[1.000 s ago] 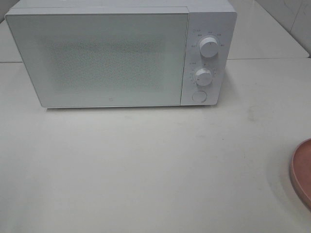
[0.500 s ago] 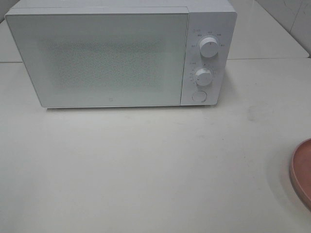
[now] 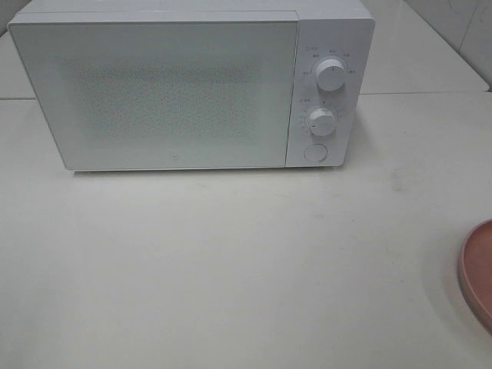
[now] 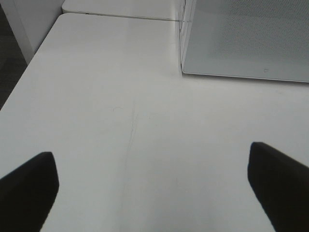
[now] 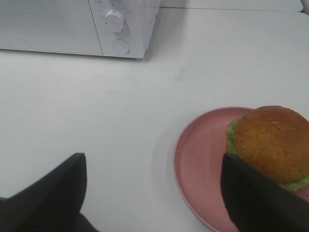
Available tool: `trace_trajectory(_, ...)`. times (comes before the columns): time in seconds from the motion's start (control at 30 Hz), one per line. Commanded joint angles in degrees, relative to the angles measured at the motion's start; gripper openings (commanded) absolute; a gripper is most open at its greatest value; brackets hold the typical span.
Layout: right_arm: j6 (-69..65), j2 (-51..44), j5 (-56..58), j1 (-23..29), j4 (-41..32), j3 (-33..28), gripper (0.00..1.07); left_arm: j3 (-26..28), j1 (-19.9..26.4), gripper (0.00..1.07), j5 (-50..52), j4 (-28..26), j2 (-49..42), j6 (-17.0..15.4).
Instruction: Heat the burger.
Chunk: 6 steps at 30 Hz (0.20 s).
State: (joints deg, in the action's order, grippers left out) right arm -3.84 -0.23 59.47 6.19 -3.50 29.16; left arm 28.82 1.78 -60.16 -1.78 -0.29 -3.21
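I take the microwave [image 3: 192, 84] as my landmark; its door [image 3: 154, 92] is closed. Off its door-side corner, my left gripper [image 4: 153, 191] hovers over bare table [image 3: 231, 269], jaws spread wide and holding nothing. In front of the microwave the table is clear. Out past its knob side, toward the table's near right edge, sits the pink plate [image 5: 203, 159] with the burger [image 5: 270, 145] on it. My right gripper [image 5: 154, 193] hangs just short of that plate, jaws wide and empty, one finger [image 5: 256, 198] already overlapping the bun in my view. My worries: the burger sits off-centre on the plate, so a clumsy grab could tip it, and nothing goes in until someone opens that door.
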Motion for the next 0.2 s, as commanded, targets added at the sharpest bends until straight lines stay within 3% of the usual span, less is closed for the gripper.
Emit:
trace_trajectory(0.03, 0.52, -1.43, -0.06, -0.17, -0.11, -0.11, 0.74, -0.17, 0.06, 1.01, 0.8, -0.06, -1.38, 0.17)
trace_trajectory(0.2, 0.52, -1.43, -0.06, -0.17, -0.11, -0.11, 0.74, -0.17, 0.06, 1.01, 0.8, -0.06, -1.38, 0.17)
